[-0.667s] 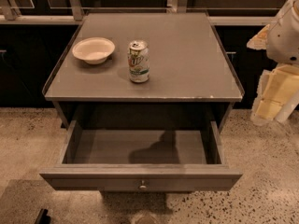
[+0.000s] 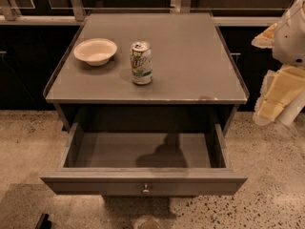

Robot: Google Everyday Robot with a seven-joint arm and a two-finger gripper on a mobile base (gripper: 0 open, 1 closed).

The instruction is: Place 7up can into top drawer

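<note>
The 7up can (image 2: 141, 62) stands upright on the grey cabinet top (image 2: 190, 66), left of centre and toward the front. The top drawer (image 2: 143, 186) is pulled wide open below it, with a small round knob (image 2: 146, 189) on its front panel and nothing inside. My gripper (image 2: 274, 101) hangs at the right edge of the view, beside the cabinet's right side, well right of the can and apart from it. It holds nothing that I can see.
A shallow cream bowl (image 2: 95, 51) sits on the top, left of the can. Dark cabinets and a rail run along the back. Speckled floor (image 2: 271, 175) surrounds the open drawer.
</note>
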